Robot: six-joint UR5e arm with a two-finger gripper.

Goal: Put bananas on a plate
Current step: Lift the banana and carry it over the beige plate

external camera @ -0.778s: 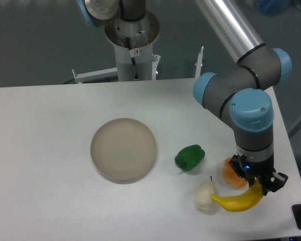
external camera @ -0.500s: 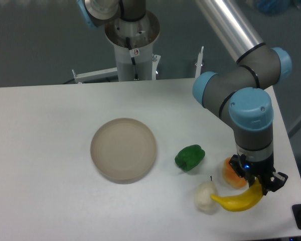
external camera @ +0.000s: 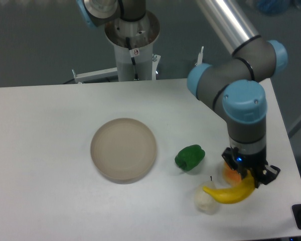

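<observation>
Arm: wrist vertical, pointing down near the table's (external camera: 50,115) front right corner.
Gripper (external camera: 251,179): fingers clamped on the right end of the bananas (external camera: 229,192).
Bananas: curved, smooth, yellow; left tip over the white fruit (external camera: 204,200).
Plate (external camera: 123,148): round, matte beige, low rim, mid-table.
Others: glossy green pepper (external camera: 189,156); orange fruit (external camera: 232,173) behind the gripper.

Smooth, glossy curved yellow banana (external camera: 230,193); round beige-grey plate (external camera: 123,148) looks matt. Shiny plastic-looking green pepper (external camera: 189,156), on a smooth matt white desk (external camera: 45,150).
</observation>
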